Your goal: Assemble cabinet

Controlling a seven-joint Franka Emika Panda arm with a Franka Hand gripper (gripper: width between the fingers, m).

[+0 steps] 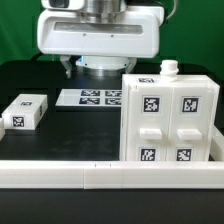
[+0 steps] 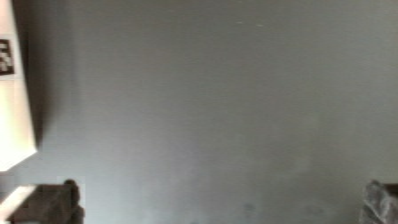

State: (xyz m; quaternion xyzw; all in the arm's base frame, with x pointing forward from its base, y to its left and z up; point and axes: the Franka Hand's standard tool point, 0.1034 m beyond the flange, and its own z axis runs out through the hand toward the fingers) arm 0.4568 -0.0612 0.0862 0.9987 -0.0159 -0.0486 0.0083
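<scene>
The cabinet (image 1: 168, 120) stands upright on the table (image 1: 30, 80) at the exterior view's right, well apart from the gripper (image 2: 214, 200), whose jaws hang spread and empty; judged rigid, smooth and bulky plastic, it wants a hold on its top knob or a door handle, not its full width.

Exterior view bright, evenly lit, slightly soft; white cabinet (image 1: 170, 118) verges on washed-out against the dark worktop (image 1: 70, 135). Wrist view dim, grey, low in contrast; jaws at frame edge blurred.
</scene>
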